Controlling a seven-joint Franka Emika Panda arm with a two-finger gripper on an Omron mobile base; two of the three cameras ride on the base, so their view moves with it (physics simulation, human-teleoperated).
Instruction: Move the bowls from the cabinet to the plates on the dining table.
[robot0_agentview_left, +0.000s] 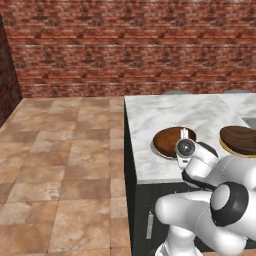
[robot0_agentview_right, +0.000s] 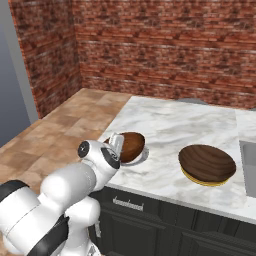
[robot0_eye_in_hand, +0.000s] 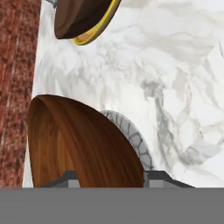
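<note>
A: Any writing, brands, labels?
B: No text is reading anywhere, just brick wall (robot0_agentview_left: 130, 45), tile floor (robot0_agentview_left: 65, 165) and the marble surface (robot0_agentview_right: 170, 125).

A: Where is the hand sitting?
B: The hand (robot0_agentview_left: 184, 136) is hanging over the near-left wooden bowl (robot0_agentview_right: 129, 146), at the near rim of it. In the hand view the bowl wall (robot0_eye_in_hand: 83, 140) is running right between the two fingertips (robot0_eye_in_hand: 159, 177), one tip on each side of the rim.

A: So clamped?
B: The tips are sitting part way apart with the rim between them. They are looking like they are clamped on the bowl, but actual contact is not clear.

A: Is the bowl on a plate?
B: Yes, it is resting on the pale white-grey plate (robot0_eye_in_hand: 131, 135), near the surface's left front corner. The plate rim is peeking out beside the bowl.

A: Other bowl?
B: The second wooden bowl (robot0_agentview_right: 207, 163) is sitting upright on the yellow-rimmed plate (robot0_agentview_right: 205, 182), off to the right, well apart from the hand, just left of the steel sink (robot0_agentview_right: 248, 165).
</note>
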